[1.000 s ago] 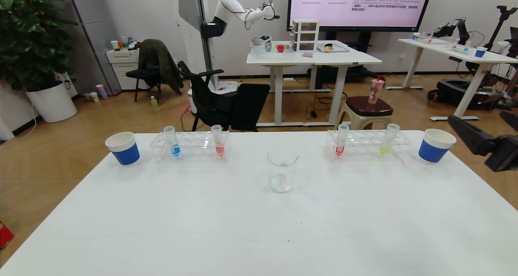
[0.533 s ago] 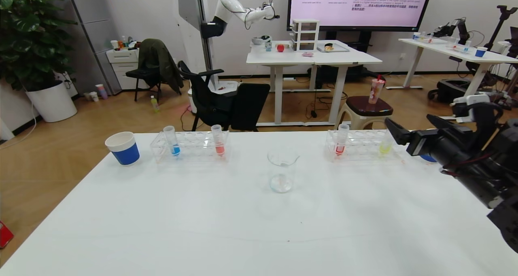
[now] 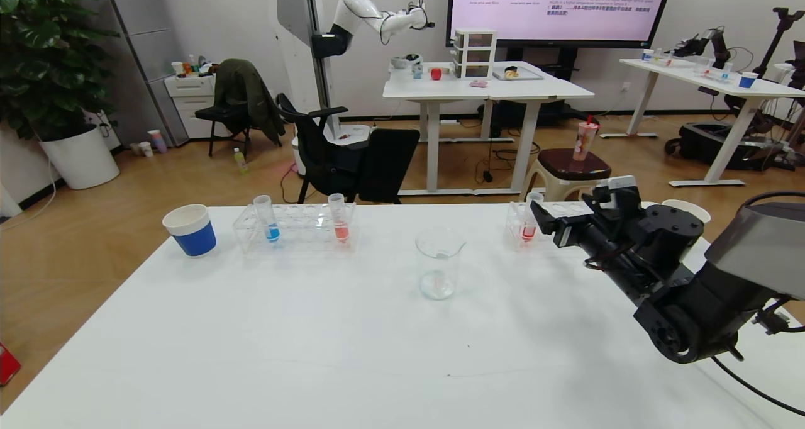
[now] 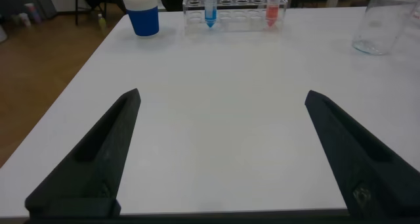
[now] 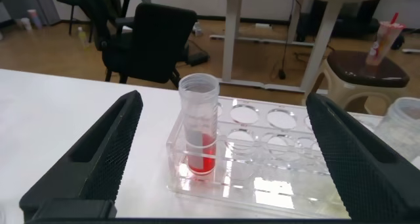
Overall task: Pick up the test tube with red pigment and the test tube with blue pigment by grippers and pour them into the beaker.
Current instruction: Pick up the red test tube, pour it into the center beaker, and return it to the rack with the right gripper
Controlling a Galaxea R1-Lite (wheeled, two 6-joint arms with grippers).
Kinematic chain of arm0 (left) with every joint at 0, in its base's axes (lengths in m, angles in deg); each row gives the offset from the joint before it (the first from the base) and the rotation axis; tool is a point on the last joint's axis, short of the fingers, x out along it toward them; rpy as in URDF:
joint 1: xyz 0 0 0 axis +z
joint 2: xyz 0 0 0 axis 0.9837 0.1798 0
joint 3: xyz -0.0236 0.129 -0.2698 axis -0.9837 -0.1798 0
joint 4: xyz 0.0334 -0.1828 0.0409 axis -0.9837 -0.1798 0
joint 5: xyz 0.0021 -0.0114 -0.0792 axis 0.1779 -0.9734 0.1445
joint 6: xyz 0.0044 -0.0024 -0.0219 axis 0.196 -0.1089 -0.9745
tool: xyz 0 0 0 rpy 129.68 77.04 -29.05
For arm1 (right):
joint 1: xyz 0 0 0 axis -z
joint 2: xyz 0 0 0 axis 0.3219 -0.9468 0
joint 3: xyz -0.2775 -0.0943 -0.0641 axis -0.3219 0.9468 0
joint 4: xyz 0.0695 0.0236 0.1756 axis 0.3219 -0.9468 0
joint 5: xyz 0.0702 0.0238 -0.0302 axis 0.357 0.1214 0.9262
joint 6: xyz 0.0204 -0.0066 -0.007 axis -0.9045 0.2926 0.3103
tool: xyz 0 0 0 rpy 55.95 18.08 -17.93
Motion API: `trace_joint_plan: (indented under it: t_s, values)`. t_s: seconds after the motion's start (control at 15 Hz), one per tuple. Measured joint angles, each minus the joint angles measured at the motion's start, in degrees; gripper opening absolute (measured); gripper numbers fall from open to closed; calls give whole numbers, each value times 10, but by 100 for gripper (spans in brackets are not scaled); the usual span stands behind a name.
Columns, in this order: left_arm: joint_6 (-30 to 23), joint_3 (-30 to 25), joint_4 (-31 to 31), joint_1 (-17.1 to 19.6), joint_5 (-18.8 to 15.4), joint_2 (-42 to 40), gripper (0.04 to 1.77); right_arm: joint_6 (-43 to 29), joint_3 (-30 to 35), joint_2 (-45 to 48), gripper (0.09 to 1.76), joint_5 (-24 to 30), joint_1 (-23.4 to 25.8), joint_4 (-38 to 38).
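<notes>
Tabletop (image 3: 314,341): white, carries everything. Right arm reaches in over its right side, right pincer (image 5: 220,158) spread wide, holding nothing, lined up on the red tube (image 5: 199,133) with a finger on each side, not touching. Left pincer (image 4: 223,152) not seen from the head camera; its own camera shows it low over the near left of the tabletop, spread wide, nothing in it.

Right rack (image 3: 517,234): clear plastic, red tube upright in its end hole nearest the beaker. Left rack (image 3: 295,228): blue tube (image 3: 267,217) upright at the far-left end, a paler orange-red tube (image 3: 338,217) near the other end. Beaker (image 3: 438,262) stands between the racks, nearer the robot, apparently empty.

Risks:
- rack is light and clear; a finger clipping its wall on approach would likely shove it and tilt the tube.
- gripping too near the flared rim could let the tube pivot and spill on lift.
- left side: the orange-red tube is an easy mistake for red.
</notes>
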Motion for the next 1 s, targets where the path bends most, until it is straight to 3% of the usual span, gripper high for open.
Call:
trace_joint_plan:
  t_s: [0.87,0.93,1.0]
  values:
    - [0,0,0,0,0,0,175,-1,-130,-100,174,4,-3,-5]
    - [-1,0,0,0,0,0,175,-1,-138,-105,170,4,-2,-5]
    - [0,0,0,0,0,0,175,-1,-146,-109,150,3,-2,-5]
